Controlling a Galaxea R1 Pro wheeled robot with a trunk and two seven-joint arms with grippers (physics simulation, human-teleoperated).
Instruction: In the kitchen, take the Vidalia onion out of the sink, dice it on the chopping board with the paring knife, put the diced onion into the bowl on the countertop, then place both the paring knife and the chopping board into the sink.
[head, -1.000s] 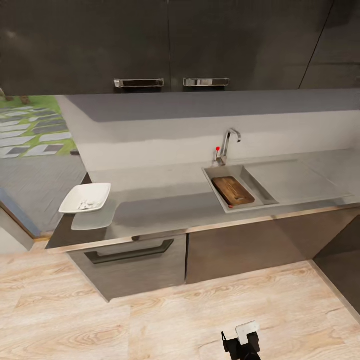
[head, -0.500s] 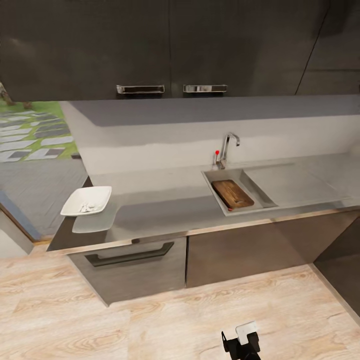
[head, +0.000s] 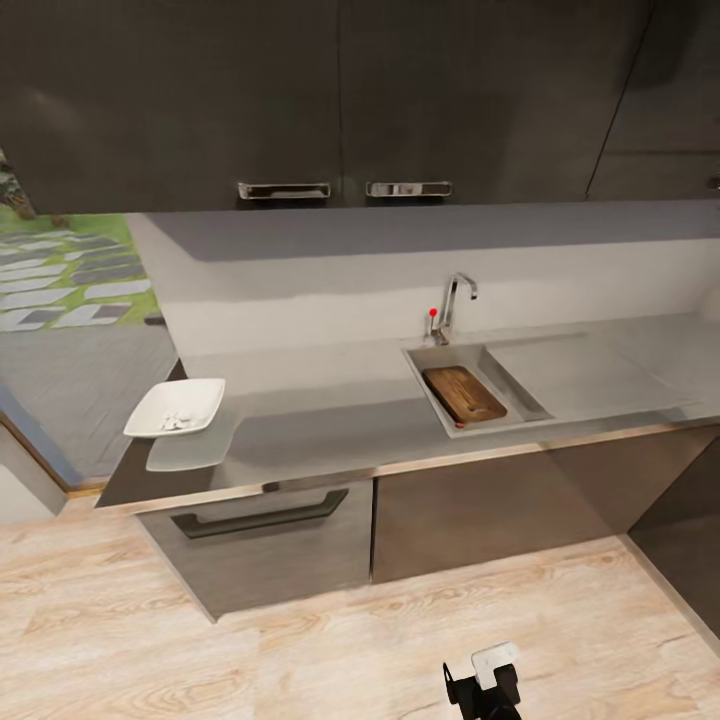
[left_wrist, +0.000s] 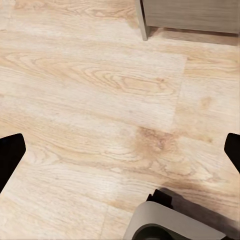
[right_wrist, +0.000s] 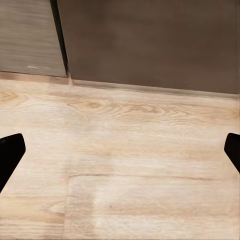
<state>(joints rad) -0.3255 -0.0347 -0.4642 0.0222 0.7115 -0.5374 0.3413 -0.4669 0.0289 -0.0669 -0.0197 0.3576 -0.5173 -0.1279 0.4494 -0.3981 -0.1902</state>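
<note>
A white shallow square bowl (head: 176, 407) is sitting at the far left end of the long smooth grey desk (head: 320, 420), near its front left corner, and small pale pieces are lying inside it. Dark grey cabinets and a drawer with a long dark handle (head: 262, 514) are standing beneath the desk's front edge.

Further right, the rectangular stainless-steel sink (head: 520, 396) is lying sunk into the desk close to the front edge, with its flat steel drainboard (head: 590, 365) running on toward the right end. A chrome tap with a small red knob (head: 452, 304) is rising at the basin's back edge. The brown wooden chopping board with rounded corners (head: 463, 393) is lying flat inside the basin, and a small red tip, which may be the paring knife's handle (head: 459, 424), is peeking out at the board's front corner; the blade is too small to make out.

Dark wall cabinets with two metal handles (head: 343, 189) are hanging above the desk.

In the left wrist view, the left end effector (left_wrist: 120, 152) is hanging released over the light wooden floor (left_wrist: 100, 100), its dark fingertips (left_wrist: 10, 155) spread wide apart. In the right wrist view, the right end effector (right_wrist: 120, 152) is likewise hanging released above the floor, facing the cabinet fronts (right_wrist: 150, 45).
</note>
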